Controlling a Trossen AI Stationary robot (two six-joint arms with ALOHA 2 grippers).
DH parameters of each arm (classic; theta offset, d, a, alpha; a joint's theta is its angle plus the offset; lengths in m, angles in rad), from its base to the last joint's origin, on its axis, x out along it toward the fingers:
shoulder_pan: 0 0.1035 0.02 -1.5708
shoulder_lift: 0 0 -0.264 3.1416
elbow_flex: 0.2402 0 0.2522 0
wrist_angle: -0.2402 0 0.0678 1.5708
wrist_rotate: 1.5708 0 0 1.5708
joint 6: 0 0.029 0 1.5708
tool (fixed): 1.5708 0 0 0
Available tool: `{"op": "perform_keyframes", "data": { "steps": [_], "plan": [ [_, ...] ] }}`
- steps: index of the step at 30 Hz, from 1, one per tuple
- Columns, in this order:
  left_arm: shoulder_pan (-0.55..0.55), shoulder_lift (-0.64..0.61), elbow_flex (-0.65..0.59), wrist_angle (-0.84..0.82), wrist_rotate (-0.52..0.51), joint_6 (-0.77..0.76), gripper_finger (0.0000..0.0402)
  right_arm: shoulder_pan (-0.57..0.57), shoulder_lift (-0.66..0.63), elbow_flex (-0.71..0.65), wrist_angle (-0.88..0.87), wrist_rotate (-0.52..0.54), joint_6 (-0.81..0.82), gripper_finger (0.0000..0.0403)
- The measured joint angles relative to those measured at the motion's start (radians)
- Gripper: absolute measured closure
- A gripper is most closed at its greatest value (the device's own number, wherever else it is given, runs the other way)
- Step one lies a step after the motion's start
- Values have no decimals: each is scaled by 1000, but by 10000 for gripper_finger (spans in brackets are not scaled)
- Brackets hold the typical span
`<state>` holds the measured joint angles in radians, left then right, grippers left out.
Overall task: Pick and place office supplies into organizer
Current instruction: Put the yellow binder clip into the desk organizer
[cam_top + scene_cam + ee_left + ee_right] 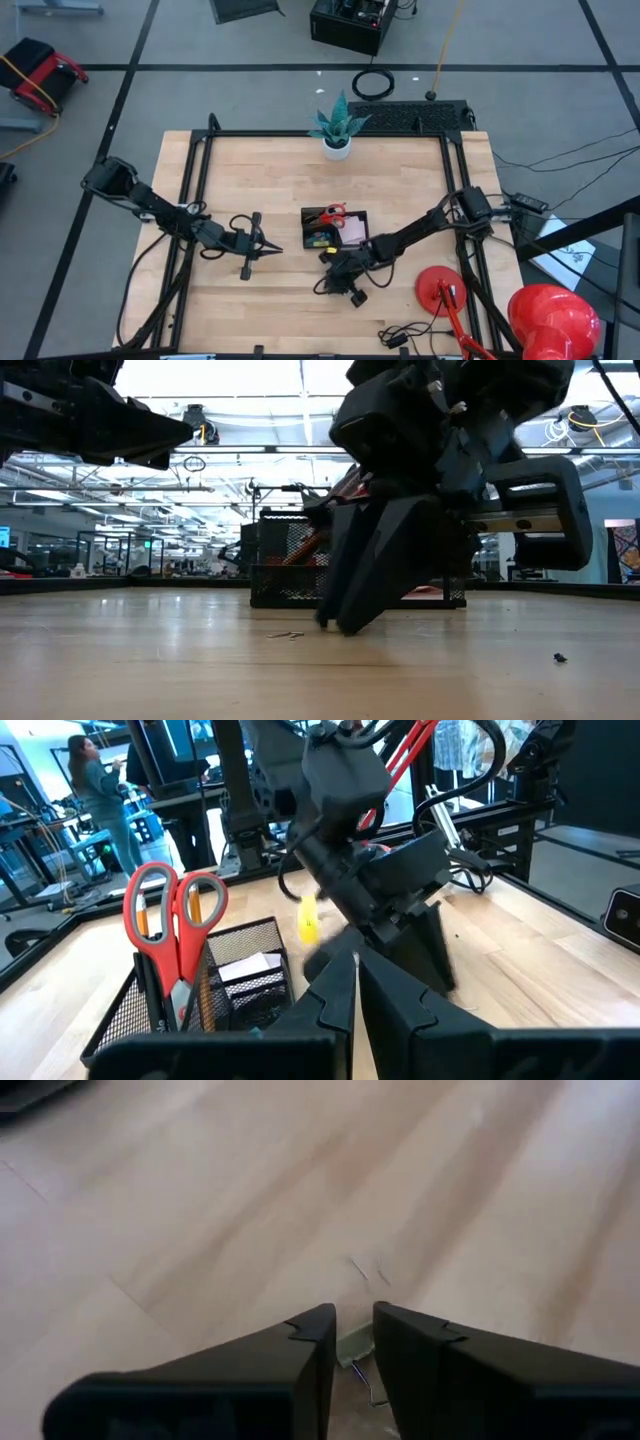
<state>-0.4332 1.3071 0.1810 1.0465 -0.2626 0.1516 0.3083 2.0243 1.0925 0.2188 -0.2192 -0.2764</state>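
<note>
While the overhead view shows the right gripper [345,281] low at lower centre, just below the black tray [335,229], the left gripper [262,247] waits closed at centre left. At table height, stray clips [286,634] lie beside its fingertips. Its wrist camera shows the fingers [300,1342] pinching a pale clip [355,1343] (scissors [172,915] already binned). Next, I judge: lift and carry to the tray.

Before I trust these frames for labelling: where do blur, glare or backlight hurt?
Low view: bright ceiling lights behind turn the right gripper into a near silhouette. Right wrist view: the table looks soft, with pale sheen. Left wrist view: the scissors are sharp, the near fingers blurred.
</note>
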Motion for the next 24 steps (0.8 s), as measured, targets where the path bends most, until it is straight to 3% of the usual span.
{"op": "perform_keyframes", "data": {
  "steps": [9,20,24],
  "plan": [
    [0,0,0,-4,0,-2,376,61,-150,0,4,246,3,356],
    [0,0,0,-3,0,-7,376,93,-182,1,4,281,-10,357],
    [0,0,0,-3,0,-4,376,98,-182,1,6,401,-51,357]
  ]
}}
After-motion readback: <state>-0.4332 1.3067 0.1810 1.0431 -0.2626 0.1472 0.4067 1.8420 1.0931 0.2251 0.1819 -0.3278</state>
